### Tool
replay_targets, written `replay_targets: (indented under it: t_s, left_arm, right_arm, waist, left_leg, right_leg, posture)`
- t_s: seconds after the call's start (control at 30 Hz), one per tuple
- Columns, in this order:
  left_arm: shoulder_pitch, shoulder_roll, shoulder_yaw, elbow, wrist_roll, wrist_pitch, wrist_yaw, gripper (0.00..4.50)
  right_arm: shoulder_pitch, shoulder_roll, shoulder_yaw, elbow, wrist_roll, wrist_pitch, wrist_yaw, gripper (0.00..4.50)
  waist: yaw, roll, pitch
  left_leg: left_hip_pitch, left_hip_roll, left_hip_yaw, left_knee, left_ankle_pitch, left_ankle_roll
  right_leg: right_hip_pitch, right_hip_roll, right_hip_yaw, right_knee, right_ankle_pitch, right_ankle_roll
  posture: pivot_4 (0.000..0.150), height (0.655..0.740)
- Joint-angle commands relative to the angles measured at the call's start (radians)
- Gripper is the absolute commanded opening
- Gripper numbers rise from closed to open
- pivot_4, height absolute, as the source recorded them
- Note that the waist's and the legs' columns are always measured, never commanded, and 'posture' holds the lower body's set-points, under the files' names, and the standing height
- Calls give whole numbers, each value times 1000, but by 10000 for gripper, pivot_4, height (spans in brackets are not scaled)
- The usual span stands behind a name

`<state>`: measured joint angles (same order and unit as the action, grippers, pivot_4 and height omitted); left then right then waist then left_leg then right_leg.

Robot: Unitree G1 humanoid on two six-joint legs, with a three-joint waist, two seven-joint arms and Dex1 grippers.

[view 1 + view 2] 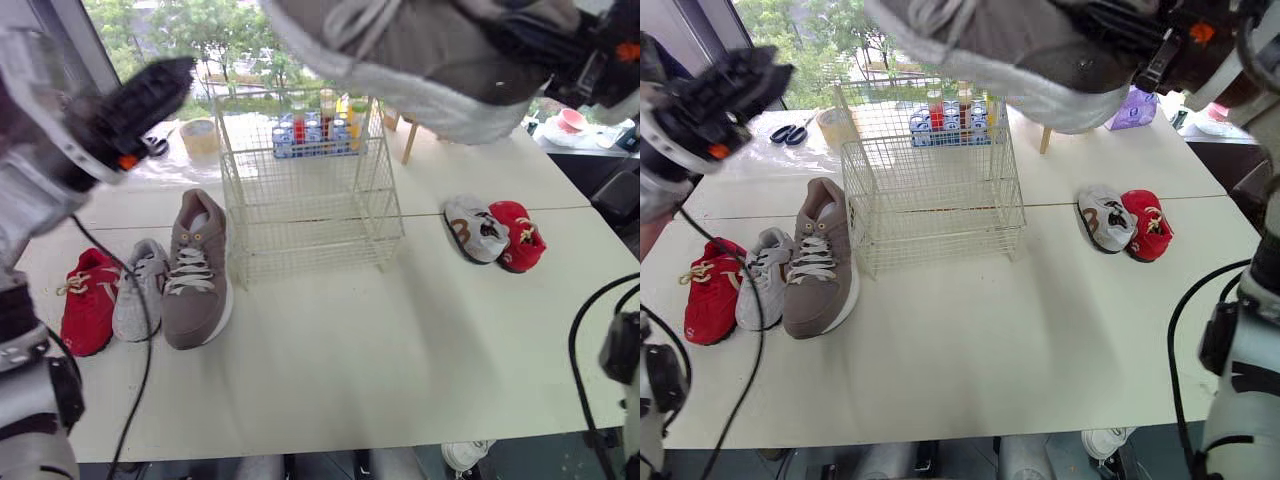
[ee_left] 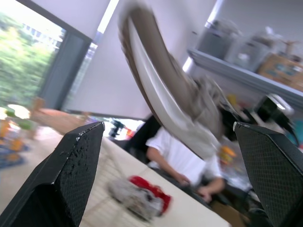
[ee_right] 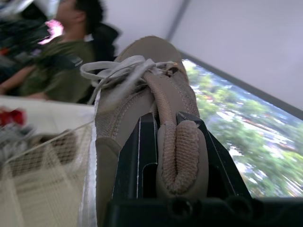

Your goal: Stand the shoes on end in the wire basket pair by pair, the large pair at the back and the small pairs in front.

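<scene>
Your right claw (image 3: 173, 142) is clamped on the heel collar of the large taupe shoe (image 1: 420, 60), carried along the frame's top above the empty wire basket (image 1: 300, 190), apparently to stand it at the back, while your left claw (image 2: 168, 142) moves separately, upper left.

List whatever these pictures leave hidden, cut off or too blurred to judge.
Large taupe shoe in the right gripper: the head views' top edge cuts off its upper.
Wire basket: that shoe covers its rear right corner in the head views.
Cans behind the basket: too small and screened by wire; labels unreadable.
Small grey and red shoes: blurred in the left wrist view; no detail.
</scene>
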<state>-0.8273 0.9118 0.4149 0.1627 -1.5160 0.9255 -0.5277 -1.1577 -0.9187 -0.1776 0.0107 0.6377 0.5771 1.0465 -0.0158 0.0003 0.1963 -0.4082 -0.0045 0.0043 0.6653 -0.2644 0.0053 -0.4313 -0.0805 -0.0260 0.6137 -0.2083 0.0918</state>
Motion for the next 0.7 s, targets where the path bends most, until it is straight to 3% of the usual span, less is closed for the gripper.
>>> replay_targets:
  t_s: [0.03,0.37,0.6,0.7]
  left_arm:
    - [-38,57,16,80,88,19,-116,45000]
    - [-224,49,-86,198,254,127,-302,45000]
    - [-331,-39,-178,298,399,150,-425,45000]
    - [-367,-68,-196,350,469,136,-458,31801]
  right_arm:
    - [-116,-2,33,95,-49,-134,126,1742]
    - [-104,59,128,110,-172,-294,203,1742]
    - [-88,81,117,58,-159,-286,203,1742]
    - [-87,79,104,24,-140,-261,200,1741]
  waist:
    - [0,0,0]
    - [5,-7,4]
    - [3,-8,4]
    - [2,-8,4]
  left_leg:
    - [0,0,0,0,0,0]
    - [-2,0,0,0,2,-5]
    - [-2,0,0,-1,3,-5]
    - [-2,0,0,-1,3,-5]
  right_leg:
    - [0,0,0,0,0,0]
    - [-2,-1,0,1,0,1]
    - [-2,-1,0,2,0,1]
    - [-3,-1,0,2,0,1]
  posture:
    - [1500,7400]
    - [1500,7400]
    - [1500,7400]
    - [1500,7400]
